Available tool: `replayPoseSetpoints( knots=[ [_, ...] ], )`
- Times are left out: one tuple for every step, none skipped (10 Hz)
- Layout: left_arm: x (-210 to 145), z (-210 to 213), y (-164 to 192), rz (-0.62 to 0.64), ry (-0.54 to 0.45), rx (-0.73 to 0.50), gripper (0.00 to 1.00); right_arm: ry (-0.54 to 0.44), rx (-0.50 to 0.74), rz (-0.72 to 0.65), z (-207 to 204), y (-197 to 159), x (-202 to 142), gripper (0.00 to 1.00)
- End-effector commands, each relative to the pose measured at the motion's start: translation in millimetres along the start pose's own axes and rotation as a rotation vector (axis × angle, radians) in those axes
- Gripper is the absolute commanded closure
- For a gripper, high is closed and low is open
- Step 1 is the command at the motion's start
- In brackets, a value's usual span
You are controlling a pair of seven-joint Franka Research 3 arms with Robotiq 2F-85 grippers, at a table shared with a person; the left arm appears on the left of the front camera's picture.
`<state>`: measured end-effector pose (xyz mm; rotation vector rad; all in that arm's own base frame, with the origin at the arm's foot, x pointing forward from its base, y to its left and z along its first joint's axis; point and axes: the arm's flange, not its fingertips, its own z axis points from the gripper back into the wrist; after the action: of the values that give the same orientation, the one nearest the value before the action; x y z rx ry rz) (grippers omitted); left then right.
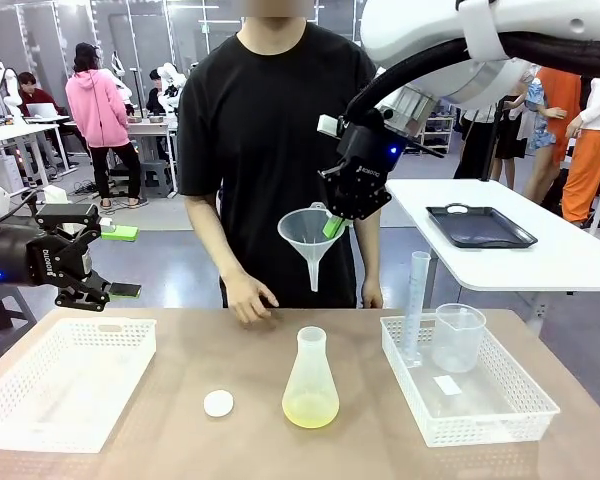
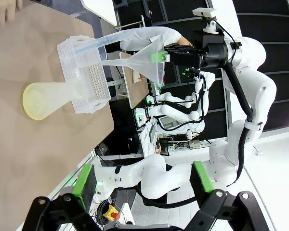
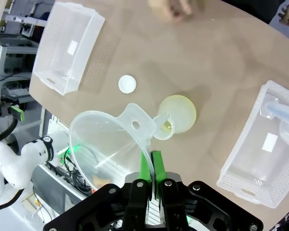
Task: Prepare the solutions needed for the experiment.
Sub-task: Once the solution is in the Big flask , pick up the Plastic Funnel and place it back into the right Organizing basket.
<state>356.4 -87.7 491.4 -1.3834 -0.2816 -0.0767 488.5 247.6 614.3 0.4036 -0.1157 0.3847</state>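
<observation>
Here's the funnel (image 1: 313, 238): translucent plastic, smooth, with a slight sheen along its rim. The conical flask (image 1: 311, 365) looks frosted, a cloudy matt plastic, and the solution (image 1: 310, 408) shows through it as a pale yellow-green liquid. The left basket (image 1: 40, 405) and right basket (image 1: 485, 418) are white perforated plastic. The beaker (image 1: 458, 337) and measuring cylinder (image 1: 416, 295) are clear and glossy. The worktop (image 1: 230, 350) is smooth, matt tan. The cap (image 1: 218, 403) is plain matt white. The right end effector (image 1: 332, 225) has a black matt casing and green pads (image 3: 144, 166). The person's T-shirt (image 1: 270, 130) is black cloth.
</observation>
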Motion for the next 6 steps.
replayPoseSetpoints(
  knots=[
    [1, -1, -2, -0.006, -0.008, 0.001, 0.0, 0.008, -0.05, -0.051, 21, -15, -29, 1.0],
    [1, -1, -2, -0.006, -0.008, 0.001, 0.0, 0.011, -0.066, -0.089, 29, -27, -48, 1.0],
    [1, -1, -2, -0.006, -0.008, 0.001, 0.0, -0.002, -0.071, -0.13, 38, -41, -70, 1.0],
    [1, -1, -2, -0.006, -0.008, 0.001, 0.0, -0.016, -0.065, -0.182, 47, -60, -91, 1.0],
    [1, -1, -2, -0.006, -0.008, 0.001, 0.0, -0.018, -0.072, -0.229, 50, -76, -106, 1.0],
    [1, -1, -2, -0.006, -0.008, 0.001, 0.0, -0.02, -0.076, -0.257, 52, -94, -123, 1.0]
  ],
)
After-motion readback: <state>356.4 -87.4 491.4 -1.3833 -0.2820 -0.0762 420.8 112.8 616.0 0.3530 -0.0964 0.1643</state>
